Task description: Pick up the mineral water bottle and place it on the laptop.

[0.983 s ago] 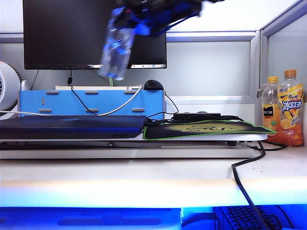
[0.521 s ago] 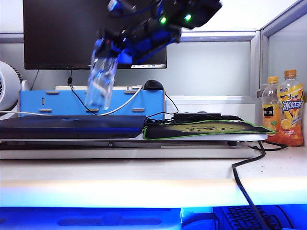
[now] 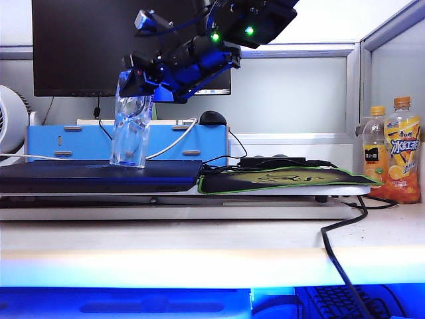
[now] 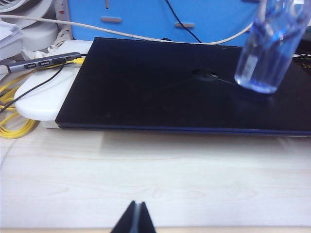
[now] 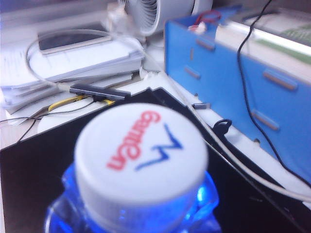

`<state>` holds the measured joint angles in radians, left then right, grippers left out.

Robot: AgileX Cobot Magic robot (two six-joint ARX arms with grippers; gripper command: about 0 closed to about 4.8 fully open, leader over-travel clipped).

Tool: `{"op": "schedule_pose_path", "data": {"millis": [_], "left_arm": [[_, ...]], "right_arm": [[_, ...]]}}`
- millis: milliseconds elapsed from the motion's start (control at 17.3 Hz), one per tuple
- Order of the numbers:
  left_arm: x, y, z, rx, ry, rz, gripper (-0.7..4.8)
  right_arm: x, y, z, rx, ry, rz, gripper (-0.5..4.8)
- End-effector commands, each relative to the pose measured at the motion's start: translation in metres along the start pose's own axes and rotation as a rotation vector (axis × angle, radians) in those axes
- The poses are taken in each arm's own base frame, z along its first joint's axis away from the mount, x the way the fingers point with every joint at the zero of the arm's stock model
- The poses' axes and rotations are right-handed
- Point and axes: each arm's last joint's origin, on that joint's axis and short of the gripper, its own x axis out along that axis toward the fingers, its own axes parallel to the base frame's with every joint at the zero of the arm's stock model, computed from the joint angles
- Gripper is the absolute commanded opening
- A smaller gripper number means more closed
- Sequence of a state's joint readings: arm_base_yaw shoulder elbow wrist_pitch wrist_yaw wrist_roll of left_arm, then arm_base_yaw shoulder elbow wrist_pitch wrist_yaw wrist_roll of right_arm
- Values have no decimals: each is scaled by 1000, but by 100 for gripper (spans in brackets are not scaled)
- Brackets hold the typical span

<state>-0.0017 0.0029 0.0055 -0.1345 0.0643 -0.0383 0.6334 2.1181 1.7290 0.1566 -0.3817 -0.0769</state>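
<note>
The right end effector (image 3: pixel 136 83) has carried the mineral water bottle (image 3: pixel 130 129) down from up high, and now pinches its neck with the bottom on or just above the right part of the laptop (image 3: pixel 99 176), so the job looks almost done. The left end effector (image 4: pixel 135 218) sits pressed together over the near surface (image 4: pixel 155 179). The right fingers are hidden behind the cap in the right wrist view only, and I cannot tell if the bottle really touches.

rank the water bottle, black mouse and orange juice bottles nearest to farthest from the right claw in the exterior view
1. Water bottle: held by the right claw, standing on the laptop.
2. Black mouse: behind, on the blue box, right of the claw.
3. Orange juice bottles: far right edge.
</note>
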Motion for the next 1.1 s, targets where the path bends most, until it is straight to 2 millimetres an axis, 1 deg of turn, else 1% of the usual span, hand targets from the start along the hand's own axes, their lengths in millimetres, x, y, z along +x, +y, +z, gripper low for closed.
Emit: {"op": "schedule_pose_path", "data": {"millis": [58,174,231,289,347,405,752,868,983,1099], "left_arm": [[0,0,1,1,-11,-3,-2],[0,0,1,1,-11,-3,-2],[0,0,1,1,-11,-3,-2],[0,0,1,1,-11,-3,-2],[0,0,1,1,-11,-3,-2],[0,0,1,1,-11,-3,-2],[0,0,1,1,-11,-3,-2],[0,0,1,1,-11,-3,-2],[0,0,1,1,-11,-3,-2],[0,0,1,1,-11,-3,-2]], "right_arm": [[1,1,5,-22,-30,3,211],[1,1,5,-20,-26,4,212],[1,1,5,-20,-26,4,224],[1,2,5,-21,-27,5,323],[2,2,5,-21,-27,6,449],[2,3,5,-22,-27,8,476],[2,7,10,-38,-62,12,479],[0,8,15,-43,-76,10,479],[-8,9,27,-53,-100,-1,479],[-23,8,45,-70,-141,-32,479]]}}
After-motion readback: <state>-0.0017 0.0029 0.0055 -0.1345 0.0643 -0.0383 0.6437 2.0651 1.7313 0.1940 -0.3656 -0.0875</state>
